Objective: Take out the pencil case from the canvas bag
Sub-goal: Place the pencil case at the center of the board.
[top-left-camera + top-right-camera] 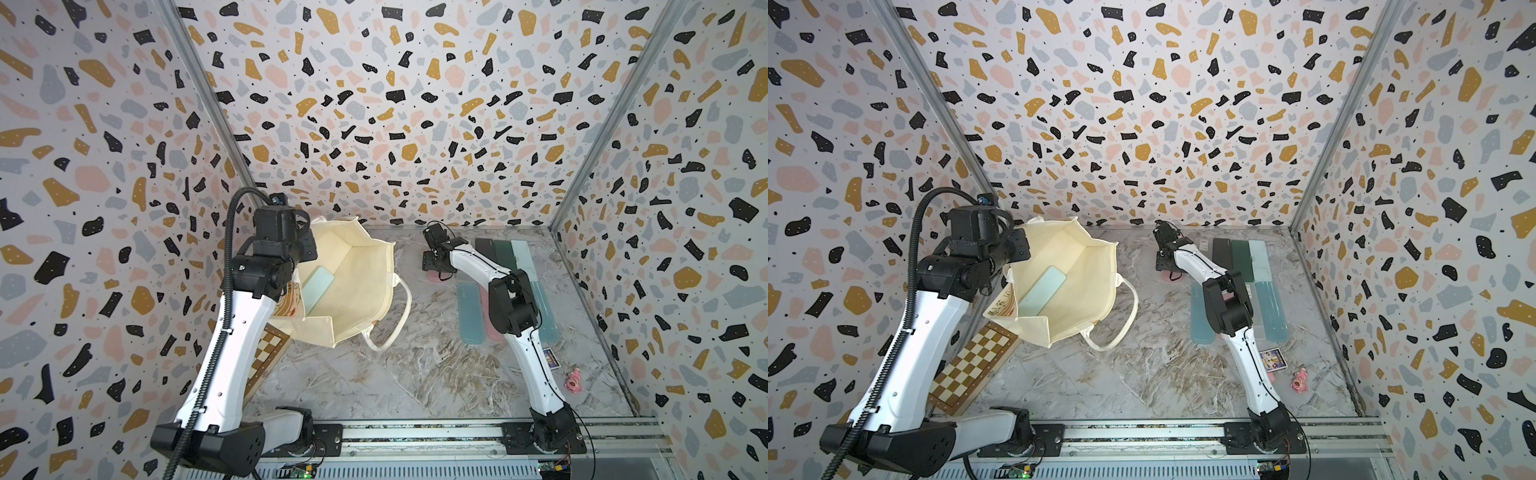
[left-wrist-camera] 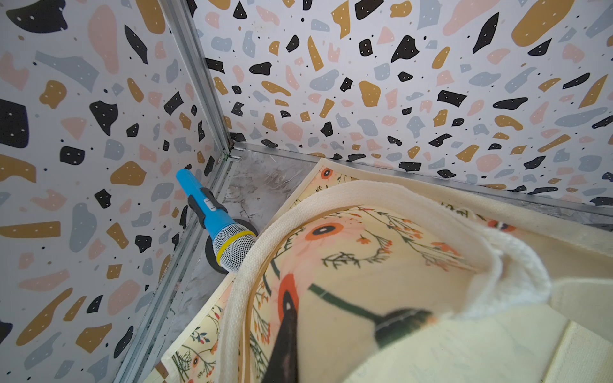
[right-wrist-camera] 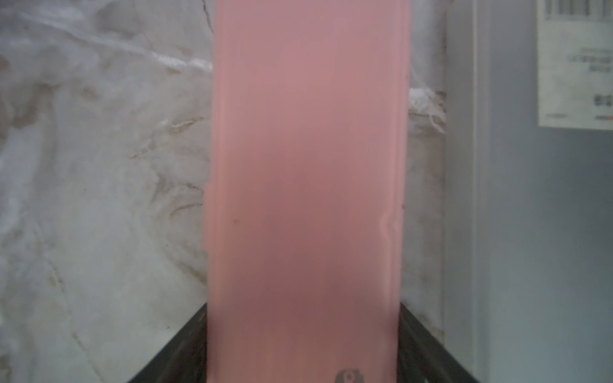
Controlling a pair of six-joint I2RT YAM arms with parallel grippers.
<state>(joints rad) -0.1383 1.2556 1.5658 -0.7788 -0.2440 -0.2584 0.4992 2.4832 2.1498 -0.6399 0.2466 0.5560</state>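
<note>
The cream canvas bag [image 1: 361,291] [image 1: 1075,286] lies at the back left with its mouth spread wide. A pale mint pencil case [image 1: 318,286] [image 1: 1042,293] rests inside it. My left gripper [image 1: 305,249] [image 1: 1017,249] is shut on the bag's left rim. The left wrist view shows one dark finger [image 2: 285,338] pressed into the floral fabric [image 2: 381,265]. My right gripper [image 1: 436,266] [image 1: 1169,268] [image 3: 303,305] is low over the table right of the bag. Its fingers [image 3: 185,335] clasp the sides of a pink pencil case [image 1: 434,277] [image 3: 305,165].
Several pencil cases, dark, green, pale and blue [image 1: 503,257] [image 1: 1237,253], lie in rows at the back right. A chessboard [image 1: 266,353] [image 1: 971,365] lies under the left arm. A card box [image 1: 550,358] and pink toy [image 1: 574,381] lie front right. A blue microphone [image 2: 215,219] stands in the back left corner.
</note>
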